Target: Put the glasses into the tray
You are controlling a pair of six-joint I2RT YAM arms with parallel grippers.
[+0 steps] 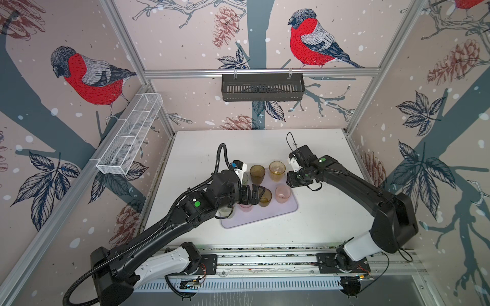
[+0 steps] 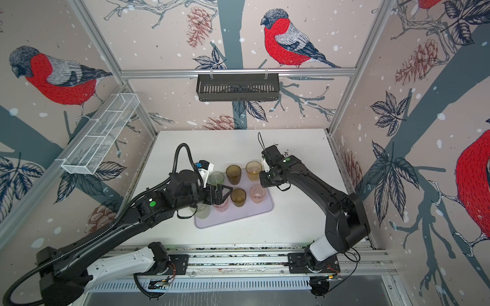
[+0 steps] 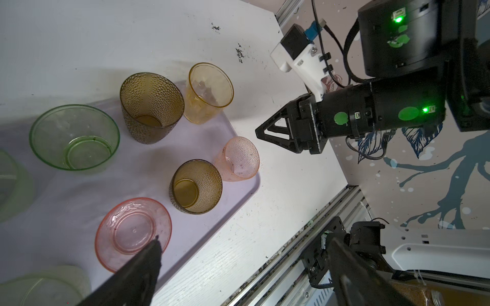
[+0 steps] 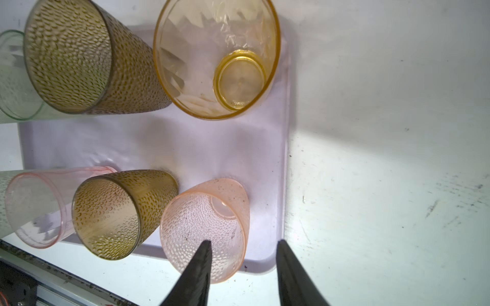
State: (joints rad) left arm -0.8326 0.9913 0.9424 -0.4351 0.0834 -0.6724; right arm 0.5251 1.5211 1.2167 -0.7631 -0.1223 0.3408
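The glasses are small translucent tinted tumblers, slightly tapered, standing mouths up on the tray [image 1: 265, 221]. The tray is flat, pale lavender and rectangular, with rounded corners and a low rim, and it lies on the white table [image 1: 318, 212].

The far row holds three, from left:
- a smooth bright green glass [image 2: 217, 178];
- a dark brown glass [image 2: 233, 174] with a dimpled wall;
- an amber-yellow glass [image 2: 253, 170] with faintly faceted sides, at the far right corner.

The near row also holds three, from left:
- a smooth pink glass [image 3: 132, 233];
- a second dark brown glass [image 2: 238, 196], also dimpled;
- a dimpled peach glass [image 2: 257, 193] by the right edge.

A pale frosted green glass [image 3: 45, 286] and another pale green glass [image 3: 10, 182] stand at the tray's left end, partly hidden by the left arm [image 1: 159, 233].

The left gripper [image 2: 222, 193] hovers over the pink glass, its jaws spread wide and gripping nothing. The right gripper [image 4: 242, 246] hangs above the tray's right edge beside the peach glass, its jaws partly apart and empty.
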